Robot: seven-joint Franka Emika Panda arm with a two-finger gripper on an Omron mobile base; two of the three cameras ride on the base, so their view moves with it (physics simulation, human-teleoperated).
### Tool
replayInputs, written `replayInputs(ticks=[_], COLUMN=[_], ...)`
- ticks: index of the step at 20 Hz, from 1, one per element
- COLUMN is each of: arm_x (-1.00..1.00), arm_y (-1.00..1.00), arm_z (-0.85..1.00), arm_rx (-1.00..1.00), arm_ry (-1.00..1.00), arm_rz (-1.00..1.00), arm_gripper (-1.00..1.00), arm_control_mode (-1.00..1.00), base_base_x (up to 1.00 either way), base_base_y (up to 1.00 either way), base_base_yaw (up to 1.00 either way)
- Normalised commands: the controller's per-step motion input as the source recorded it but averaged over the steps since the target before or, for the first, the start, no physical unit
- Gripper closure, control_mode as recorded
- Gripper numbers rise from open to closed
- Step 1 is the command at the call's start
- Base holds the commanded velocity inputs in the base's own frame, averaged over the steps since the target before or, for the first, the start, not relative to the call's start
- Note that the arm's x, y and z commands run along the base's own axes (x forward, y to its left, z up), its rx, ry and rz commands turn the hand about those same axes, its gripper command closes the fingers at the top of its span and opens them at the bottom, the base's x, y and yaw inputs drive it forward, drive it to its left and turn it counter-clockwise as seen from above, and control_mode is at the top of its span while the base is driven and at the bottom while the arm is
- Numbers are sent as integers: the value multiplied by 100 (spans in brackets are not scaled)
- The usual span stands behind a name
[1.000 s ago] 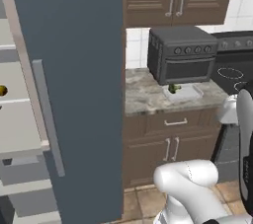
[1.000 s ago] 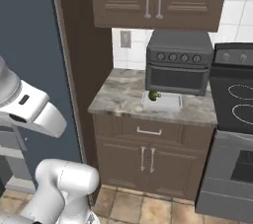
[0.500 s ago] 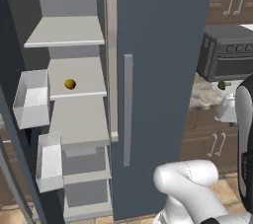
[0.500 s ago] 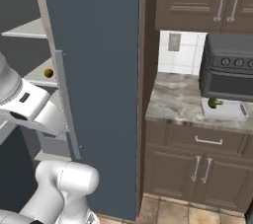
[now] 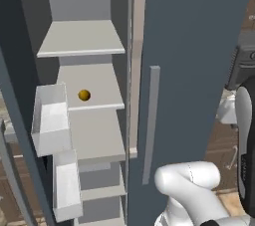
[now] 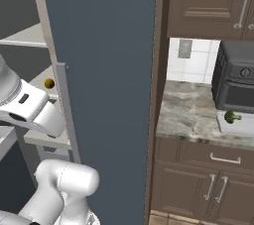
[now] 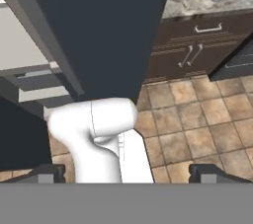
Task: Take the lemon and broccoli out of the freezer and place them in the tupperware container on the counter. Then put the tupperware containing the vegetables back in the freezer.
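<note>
Yellow-orange round lemon (image 5: 84,95) waited on a light grey freezer shelf (image 5: 89,88), claw (image 7: 127,173) spread wide and empty.
One lemon lay near the shelf's front edge inside the tall dark blue-grey freezer (image 5: 194,46); one dark green broccoli floret (image 6: 230,116) already sat in the single pale translucent tupperware container (image 6: 238,126) at the right end of the grey-beige marbled table (image 6: 188,115). Reaching well likely meant clearing the two white door bins (image 5: 50,125), entering level over the shelf edge, and straddling the fruit so it could not roll.
</note>
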Motion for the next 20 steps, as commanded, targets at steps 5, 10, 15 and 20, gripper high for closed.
replayInputs(ticks=[5, 10, 15, 20], arm_x=[0, 0, 0, 0], arm_y=[0, 0, 0, 17], arm_z=[0, 0, 0, 1], arm_rx=[0, 0, 0, 4], arm_ry=[0, 0, 0, 0], arm_rz=[0, 0, 0, 0], arm_gripper=[-100, -100, -100, -100], arm_control_mode=[100, 100, 100, -100], base_base_x=[15, 1, 26, 9], base_base_y=[51, 50, 23, 20], base_base_yaw=[0, 0, 0, 0])
